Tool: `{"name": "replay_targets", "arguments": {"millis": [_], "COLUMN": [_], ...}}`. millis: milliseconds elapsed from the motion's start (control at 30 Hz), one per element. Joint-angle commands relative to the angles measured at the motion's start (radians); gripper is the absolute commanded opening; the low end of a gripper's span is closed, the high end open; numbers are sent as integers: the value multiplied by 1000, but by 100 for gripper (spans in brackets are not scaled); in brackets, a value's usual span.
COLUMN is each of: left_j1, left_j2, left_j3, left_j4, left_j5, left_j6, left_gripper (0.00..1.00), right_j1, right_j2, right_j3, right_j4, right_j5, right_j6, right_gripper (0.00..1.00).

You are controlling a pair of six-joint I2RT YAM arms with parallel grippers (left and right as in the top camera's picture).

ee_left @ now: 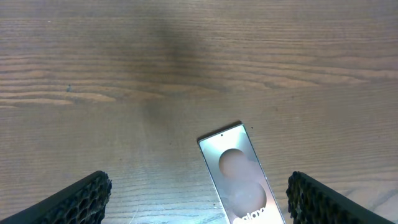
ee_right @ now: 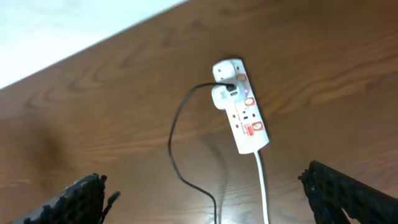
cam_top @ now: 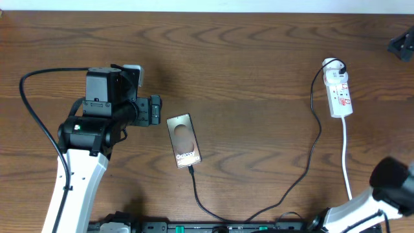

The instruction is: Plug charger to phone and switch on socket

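The phone (cam_top: 184,140) lies flat mid-table, "Galaxy" lettering toward the front; it also shows in the left wrist view (ee_left: 239,177). The thin black charger cable (cam_top: 304,169) runs from the white plug on the socket (cam_top: 339,95) down and round to the phone's front end, where its tip (cam_top: 191,169) touches the phone. My left gripper (cam_top: 154,110) is open just left of the phone; its fingers (ee_left: 199,198) are well above the table. My right gripper (ee_right: 211,199) is open and empty, high above the socket (ee_right: 244,112) and cable (ee_right: 177,155).
The socket's white cord (cam_top: 347,162) runs toward the front edge on the right. Part of my right gripper shows at the far right corner. A black rail with cables (cam_top: 194,227) lines the front edge.
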Motion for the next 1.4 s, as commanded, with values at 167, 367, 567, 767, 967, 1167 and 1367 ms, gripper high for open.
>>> {"name": "replay_targets", "arguments": {"millis": [167, 367, 567, 767, 967, 1167, 1367], "left_j1": [4, 4, 4, 4, 4, 4, 4], "left_j2": [2, 2, 2, 2, 2, 3, -24], "left_j3": [13, 13, 13, 13, 13, 11, -48], "left_j4": [-3, -3, -3, -3, -3, -17, -45], "left_j5": [-13, -13, -13, -13, -13, -13, -23], "left_j6": [18, 17, 17, 18, 18, 18, 18], "left_gripper": [91, 91, 91, 91, 91, 91, 91], "right_j1": [3, 3, 3, 3, 2, 2, 2], "right_j2": [-100, -105, -105, -105, -105, -105, -105], "right_j3": [6, 4, 4, 4, 4, 4, 4], "right_j4": [-4, -5, -5, -5, -4, -5, -5], "right_j5": [5, 5, 5, 5, 5, 5, 5], "right_j6": [27, 26, 26, 27, 27, 27, 26], "right_gripper": [99, 99, 99, 99, 99, 99, 99]}}
